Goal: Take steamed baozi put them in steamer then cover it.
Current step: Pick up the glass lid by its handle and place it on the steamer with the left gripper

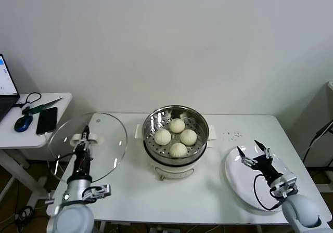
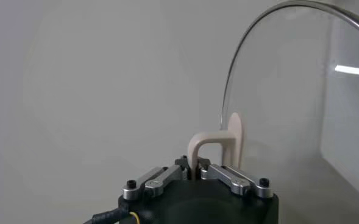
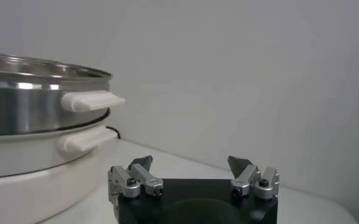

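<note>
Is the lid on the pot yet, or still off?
Off. The left gripper holds the cover by its handle, left of the steamer, whose four baozi lie uncovered.

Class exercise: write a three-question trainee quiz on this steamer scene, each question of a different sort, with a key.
1. True or false: all four steamed baozi lie inside the steamer.
2. Which gripper holds the glass cover? A) left B) right C) neither
3. Fill in: the open right gripper hovers over the empty white ____.

Key:
1. True.
2. A: the left gripper is shut on the cover's handle, beside the steamer.
3. plate.
</note>
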`<act>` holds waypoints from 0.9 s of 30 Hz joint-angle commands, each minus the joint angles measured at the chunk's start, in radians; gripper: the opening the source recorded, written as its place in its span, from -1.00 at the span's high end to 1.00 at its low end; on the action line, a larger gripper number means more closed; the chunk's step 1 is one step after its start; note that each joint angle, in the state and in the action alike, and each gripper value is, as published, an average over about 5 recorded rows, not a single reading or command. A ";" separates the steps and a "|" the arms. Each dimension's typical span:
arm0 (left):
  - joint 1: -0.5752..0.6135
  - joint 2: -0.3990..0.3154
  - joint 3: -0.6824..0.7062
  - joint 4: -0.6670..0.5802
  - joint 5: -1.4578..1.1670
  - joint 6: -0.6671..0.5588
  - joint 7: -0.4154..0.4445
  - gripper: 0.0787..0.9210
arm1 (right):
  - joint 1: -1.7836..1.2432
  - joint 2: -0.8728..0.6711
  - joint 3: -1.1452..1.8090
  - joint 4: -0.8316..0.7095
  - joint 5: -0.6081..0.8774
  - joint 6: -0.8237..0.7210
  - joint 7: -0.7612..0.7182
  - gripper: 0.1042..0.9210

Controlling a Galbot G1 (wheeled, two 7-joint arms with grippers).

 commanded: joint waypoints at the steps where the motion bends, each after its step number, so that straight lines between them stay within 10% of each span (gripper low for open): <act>1: -0.342 0.135 0.388 -0.054 0.031 0.285 0.291 0.83 | 0.046 -0.032 -0.014 -0.025 -0.003 -0.001 0.002 -0.76; 8: -0.503 -0.038 0.531 0.064 0.207 0.285 0.483 0.83 | 0.061 -0.038 -0.022 -0.046 -0.019 0.006 -0.004 -0.76; 27: -0.613 -0.362 0.669 0.342 0.266 0.285 0.408 0.83 | 0.043 -0.029 -0.005 -0.062 -0.045 0.024 -0.010 -0.76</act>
